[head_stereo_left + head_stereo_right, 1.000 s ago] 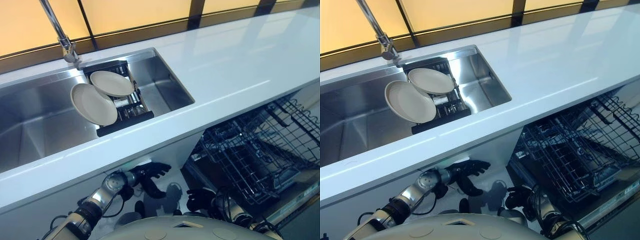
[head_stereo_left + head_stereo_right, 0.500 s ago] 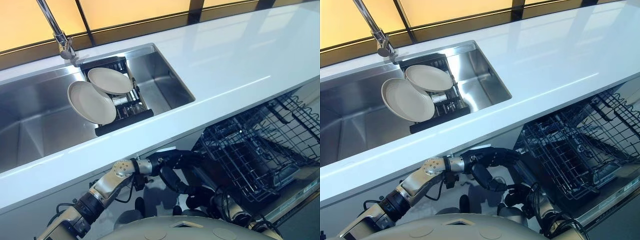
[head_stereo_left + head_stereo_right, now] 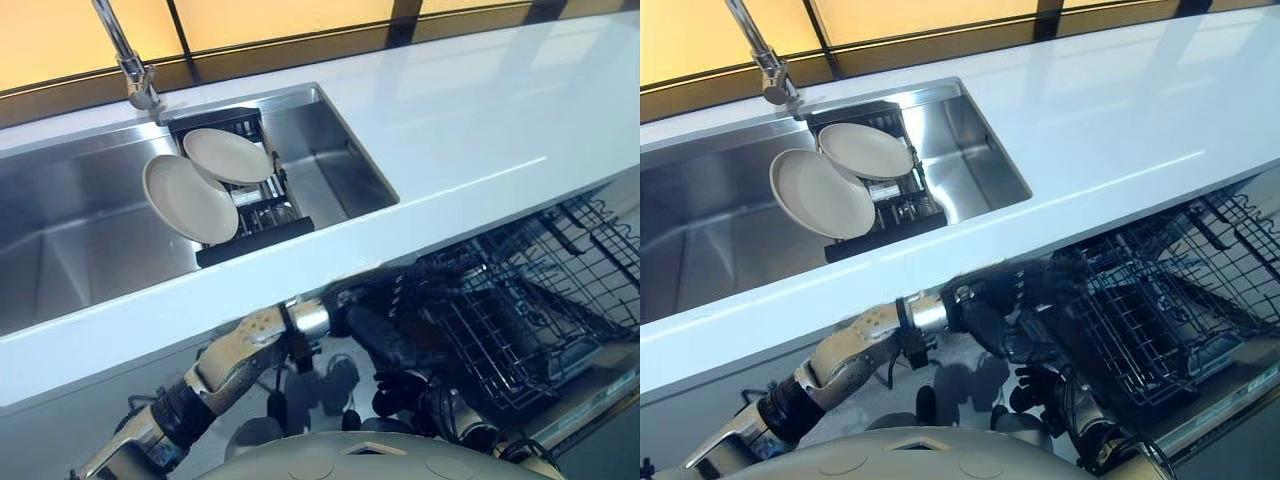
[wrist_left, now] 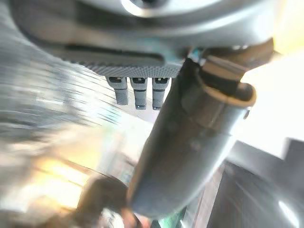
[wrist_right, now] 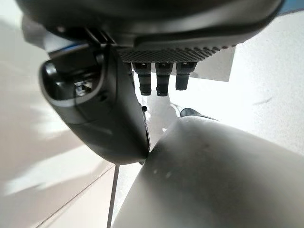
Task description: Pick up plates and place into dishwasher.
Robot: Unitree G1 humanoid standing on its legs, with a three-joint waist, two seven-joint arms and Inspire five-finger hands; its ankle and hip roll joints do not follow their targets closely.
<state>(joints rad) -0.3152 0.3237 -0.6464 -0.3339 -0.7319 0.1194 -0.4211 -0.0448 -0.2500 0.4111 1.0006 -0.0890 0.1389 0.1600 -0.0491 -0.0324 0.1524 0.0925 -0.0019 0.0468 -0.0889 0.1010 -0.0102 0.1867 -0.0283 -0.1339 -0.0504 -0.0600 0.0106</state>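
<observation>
Steel sink (image 3: 60, 250): I see it set in the white counter (image 3: 480, 110), with a tap (image 3: 128, 55) at its back edge.
Rack (image 3: 262, 213): dark, sits in the sink's right half.
Plates: two cream ones lean on the rack; left plate (image 3: 190, 198) is tilted and overlaps the right plate's lower-left edge.
Dishwasher basket (image 3: 540, 290): wire, pulled out below the counter at right.
Left hand (image 3: 385, 315): I see it under the counter edge, beside the basket, holding nothing; fingers blurred, I cannot tell their state.
Right hand (image 3: 1035, 390): low beside my body; state unclear.
</observation>
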